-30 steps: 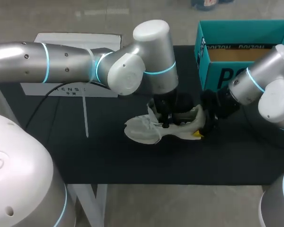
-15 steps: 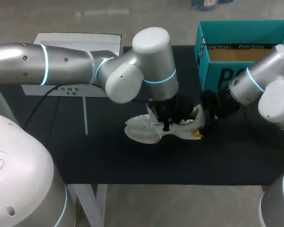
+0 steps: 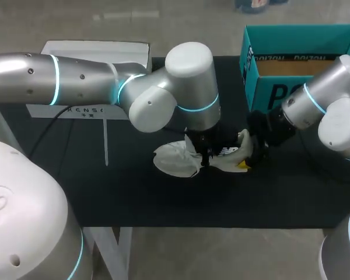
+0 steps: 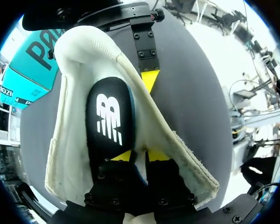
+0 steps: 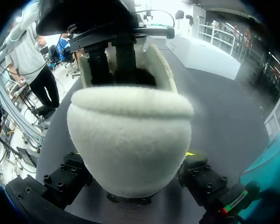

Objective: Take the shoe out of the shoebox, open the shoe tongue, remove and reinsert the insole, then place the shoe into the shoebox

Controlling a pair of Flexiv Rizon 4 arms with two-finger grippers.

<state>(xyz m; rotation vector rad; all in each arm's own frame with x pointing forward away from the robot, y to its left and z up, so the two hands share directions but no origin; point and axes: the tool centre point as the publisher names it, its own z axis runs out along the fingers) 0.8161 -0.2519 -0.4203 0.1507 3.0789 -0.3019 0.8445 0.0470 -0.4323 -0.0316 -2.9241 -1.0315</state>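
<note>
The white shoe (image 3: 178,162) stands on its sole near the middle of the black table (image 3: 163,198). The teal shoebox (image 3: 280,64) stands open at about 1 o'clock from it, well apart.

The right gripper (image 3: 249,156) is at the shoe's 3 o'clock end. Its jaws stand wide with the fleecy heel clamped between them, one finger on each side.

The left gripper (image 4: 139,155) reaches down into the shoe's mouth. Its jaws stand narrow and appear to pinch the near end of the black insole (image 4: 109,119), whose far end lies flat against the heel lining.

The main risk is that thin pinch. The insole is flexible and held only at its edge, so it could fold or slide out of the fingers and end up half in the shoe. If it drags on the soft lining, the whole shoe may lift or twist. The heel clamp presses into plush material and may give, which would let the shoe rotate out of line. The two grippers also work close together at the heel end, so a careless path could bring their fingers into contact.
</note>
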